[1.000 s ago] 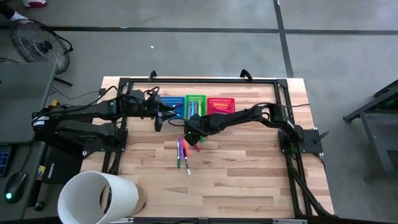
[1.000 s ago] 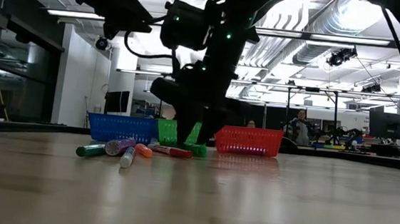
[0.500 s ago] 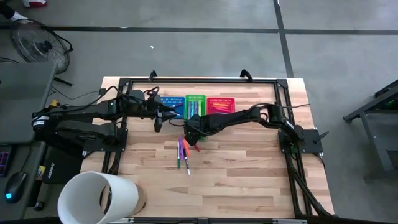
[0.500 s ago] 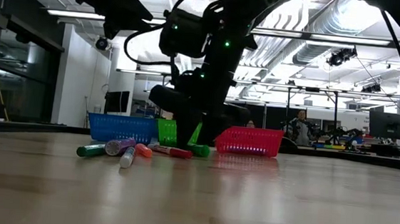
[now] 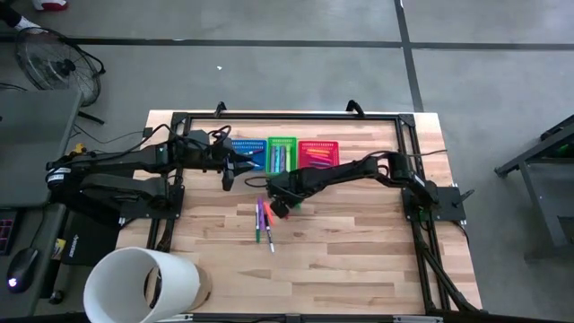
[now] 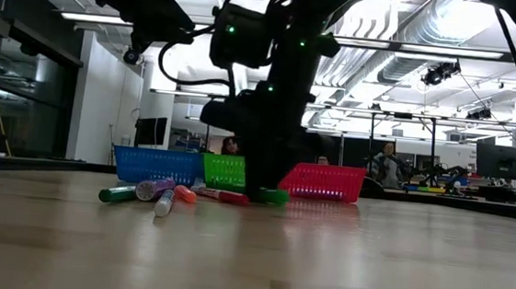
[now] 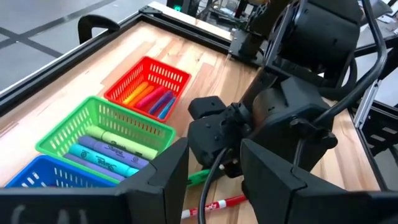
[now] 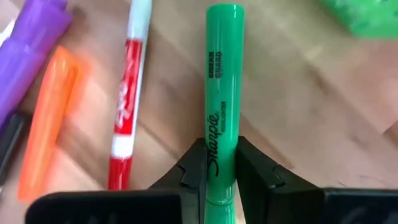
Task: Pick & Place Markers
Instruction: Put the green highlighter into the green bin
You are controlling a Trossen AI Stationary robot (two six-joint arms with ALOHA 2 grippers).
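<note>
I get an overhead view of the whole table (image 5: 359, 242), a level tabletop view, and two close wrist views; all seem to share the marker pile (image 5: 264, 218).

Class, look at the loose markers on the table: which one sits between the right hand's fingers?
The green marker, clamped between the right hand; the red-and-white marker and orange marker beside it lie free.

Blue basket (image 5: 248, 151), green basket (image 5: 282, 151) and red basket (image 5: 318, 151) stand side by side
</note>
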